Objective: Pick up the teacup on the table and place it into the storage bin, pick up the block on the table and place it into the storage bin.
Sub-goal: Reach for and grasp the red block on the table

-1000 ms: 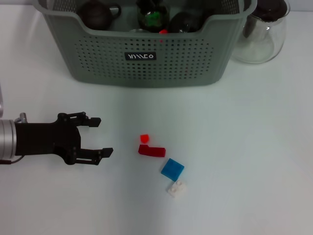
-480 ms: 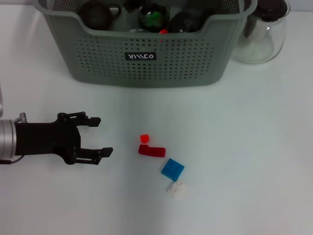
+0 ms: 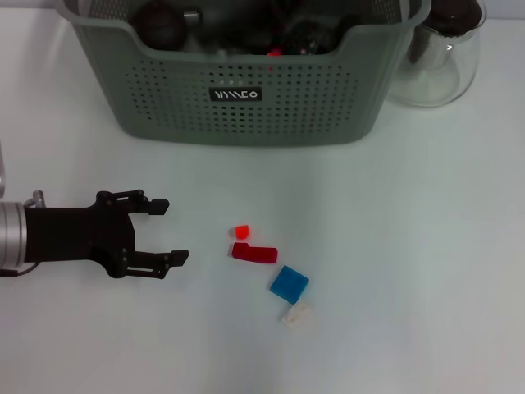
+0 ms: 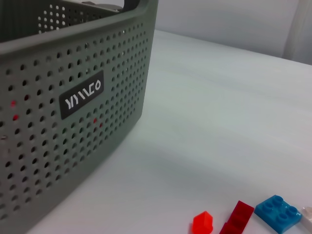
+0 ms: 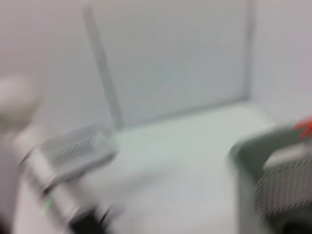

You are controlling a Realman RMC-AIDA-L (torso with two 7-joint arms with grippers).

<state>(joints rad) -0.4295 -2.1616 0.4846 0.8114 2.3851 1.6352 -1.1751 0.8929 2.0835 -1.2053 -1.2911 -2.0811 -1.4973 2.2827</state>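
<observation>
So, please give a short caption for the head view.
Open left pincer waits beside scattered blocks, before the storage bin.

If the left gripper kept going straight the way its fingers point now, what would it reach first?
Probably the small red blocks: the left gripper, open, points across the table toward the orange-red cube and dark red brick. Height is hard to judge.

Storage bin and loose blocks on the white table.
The grey-green perforated storage bin (image 3: pixel 246 82) is set upright at the far edge; red (image 3: pixel 254 253), blue (image 3: pixel 289 283) and white (image 3: pixel 297 315) blocks are scattered nearer.
</observation>
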